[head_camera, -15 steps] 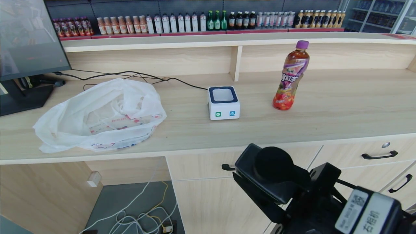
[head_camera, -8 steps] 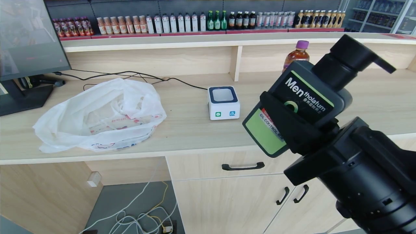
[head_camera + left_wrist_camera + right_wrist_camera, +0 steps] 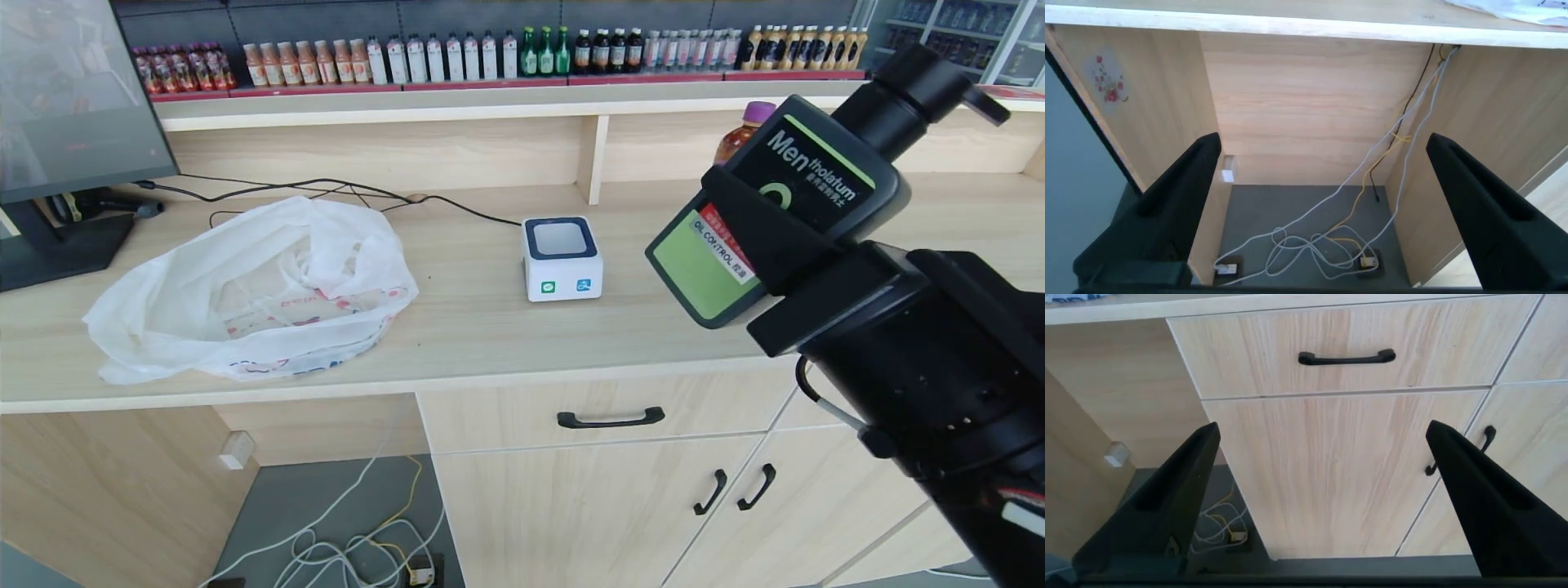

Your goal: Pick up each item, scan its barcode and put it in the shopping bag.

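Note:
My right gripper (image 3: pixel 804 245) is shut on a black pump bottle (image 3: pixel 735 269) with a green label. It holds the bottle tilted in the air, to the right of the white barcode scanner (image 3: pixel 562 257), pump head pointing up and right. The scanner sits mid-counter, window facing up. A white plastic shopping bag (image 3: pixel 253 290) lies open on the counter's left. An orange drink bottle with a purple cap (image 3: pixel 755 114) stands behind the held bottle, mostly hidden. My left gripper (image 3: pixel 1323 212) hangs open in front of the counter, nothing between its fingers.
The wooden counter (image 3: pixel 490 343) has a raised back ledge. A monitor (image 3: pixel 73 90) stands at the far left, and a black cable (image 3: pixel 457 204) runs to the scanner. Drawers with black handles (image 3: pixel 1347 357) are below. Loose cables (image 3: pixel 1315 245) lie on the floor under the counter.
My right arm has risen from below the counter's edge with the pump bottle, then moved up and to the right. The bottle now covers most of the drink bottle.

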